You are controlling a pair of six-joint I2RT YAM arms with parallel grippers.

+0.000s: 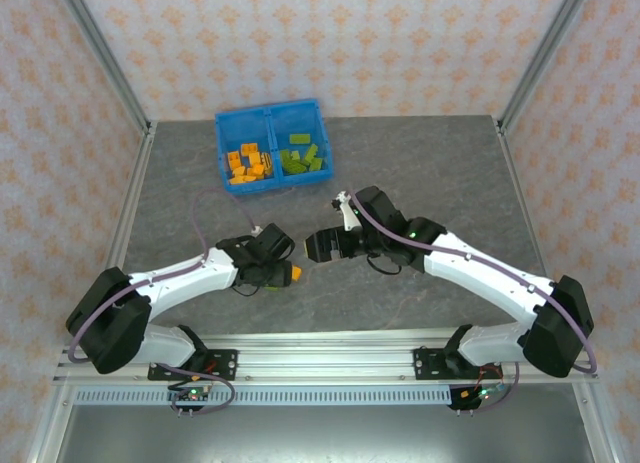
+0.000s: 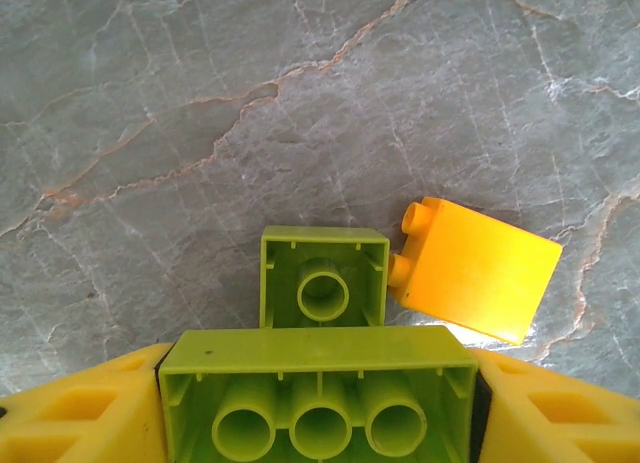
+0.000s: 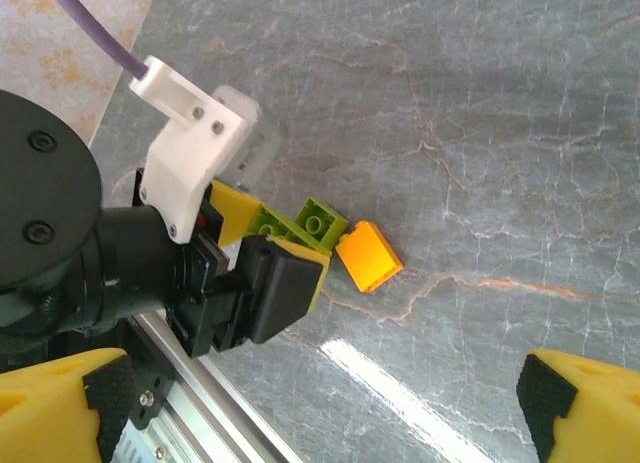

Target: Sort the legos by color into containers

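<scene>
Nearest, the left gripper (image 2: 320,423) pinched a long green brick (image 2: 316,355) end to end, hollow underside facing its wrist camera — light, rigid, slick-walled plastic, I judged, best held square on the flat walls, not the studs. Just beyond, a small green brick (image 2: 323,278) lay beside an orange brick (image 2: 478,268) on the table (image 2: 150,133), the right gripper (image 3: 320,403) hanging spread nearby. Farthest, the blue bin (image 1: 219,148) held orange bricks left, green right.
</scene>
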